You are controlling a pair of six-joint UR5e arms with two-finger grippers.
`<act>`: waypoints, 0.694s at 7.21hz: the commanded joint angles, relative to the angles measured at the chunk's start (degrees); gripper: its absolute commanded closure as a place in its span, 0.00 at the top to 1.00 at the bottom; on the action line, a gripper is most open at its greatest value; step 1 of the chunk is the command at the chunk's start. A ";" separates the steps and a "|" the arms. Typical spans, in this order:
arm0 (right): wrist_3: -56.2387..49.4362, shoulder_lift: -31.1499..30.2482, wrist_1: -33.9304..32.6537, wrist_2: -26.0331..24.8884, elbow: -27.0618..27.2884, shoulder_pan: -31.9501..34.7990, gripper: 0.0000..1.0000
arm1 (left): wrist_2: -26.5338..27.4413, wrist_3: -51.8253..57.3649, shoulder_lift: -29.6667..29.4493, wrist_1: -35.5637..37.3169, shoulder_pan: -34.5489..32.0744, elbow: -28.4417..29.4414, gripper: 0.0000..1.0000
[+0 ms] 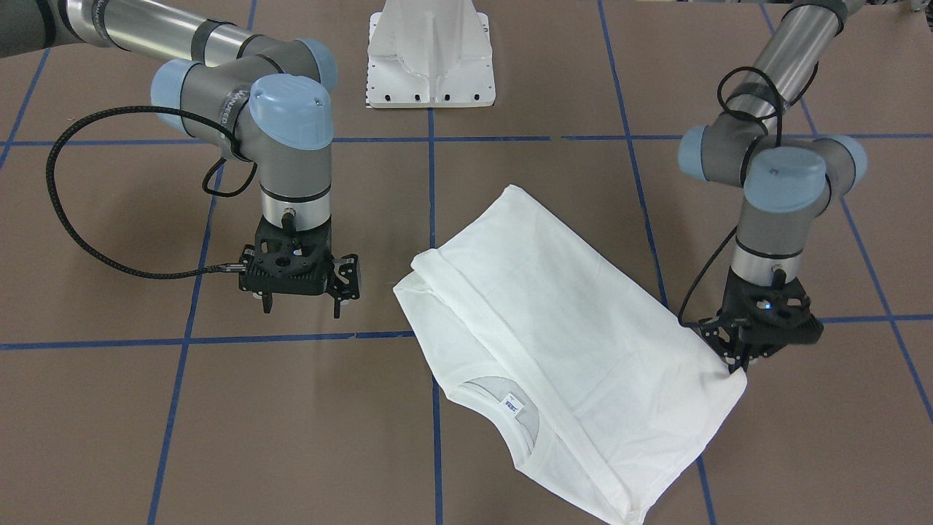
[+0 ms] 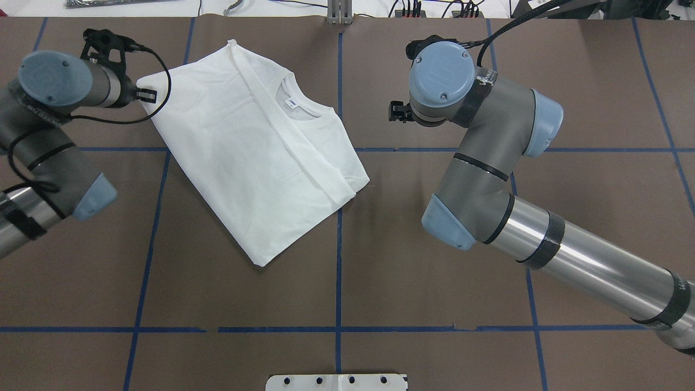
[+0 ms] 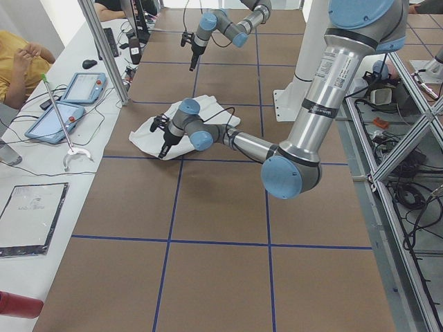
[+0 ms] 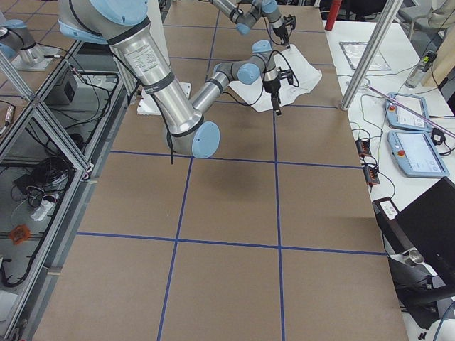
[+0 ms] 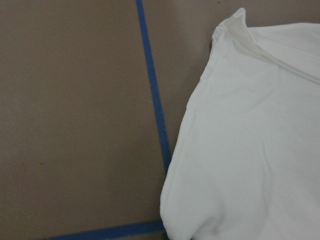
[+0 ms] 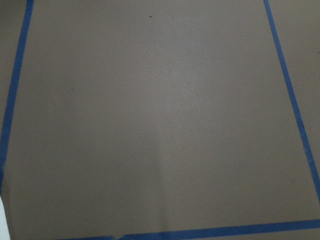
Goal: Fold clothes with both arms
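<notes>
The white T-shirt [image 2: 255, 157] lies folded into a slanted oblong on the table's left half, towards its far edge, with the neck opening and small label [image 2: 291, 102] facing up. The left arm [image 2: 59, 168] sets the left gripper [image 1: 735, 357] at the shirt's far-left corner; its jaws are closed on the cloth. The right arm [image 2: 478, 179] hangs the right gripper [image 1: 302, 305], fingers spread, over bare table beside the shirt.

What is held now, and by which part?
The right gripper is open, holding nothing. The fingers of the left gripper pinch a corner of the T-shirt.
</notes>
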 commanded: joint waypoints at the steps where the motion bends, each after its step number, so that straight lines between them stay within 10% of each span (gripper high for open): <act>1: 3.00 0.91 0.07 -0.01 0.98 -2.19 1.00 | 1.47 2.24 -14.78 -6.99 -2.70 22.12 0.00; 2: 4.32 1.61 0.07 -0.01 0.89 -2.89 1.00 | 1.22 3.99 -15.10 -7.45 -3.58 22.38 0.00; 3: 7.72 3.44 0.59 -0.10 0.11 -4.21 1.00 | 0.69 7.06 -13.89 -10.24 -4.55 20.21 0.99; 5: 16.77 10.88 4.53 -0.89 -9.33 -5.71 1.00 | -7.45 7.79 -5.48 -11.76 -5.08 9.78 1.00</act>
